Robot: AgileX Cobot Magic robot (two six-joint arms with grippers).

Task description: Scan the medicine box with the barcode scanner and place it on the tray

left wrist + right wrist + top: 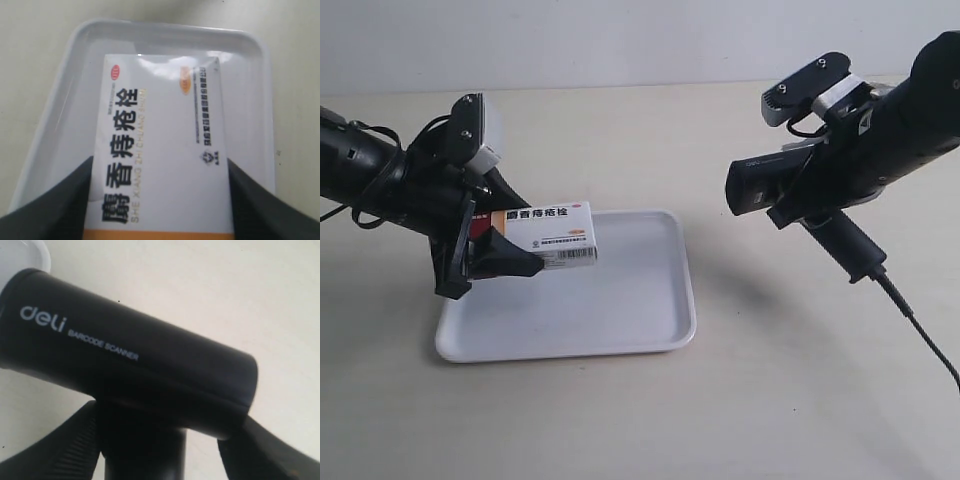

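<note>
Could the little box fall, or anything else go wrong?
Maybe. The left tool grips the box only at one end, in the air above the tray, so it could tilt or slip and land crooked. The scanner in the right tool trails a long cable that might snag.

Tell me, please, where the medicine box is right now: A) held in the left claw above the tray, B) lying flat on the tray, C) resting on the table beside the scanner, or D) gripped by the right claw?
A: the left claw grips the medicine box, held over the white tray.
</note>
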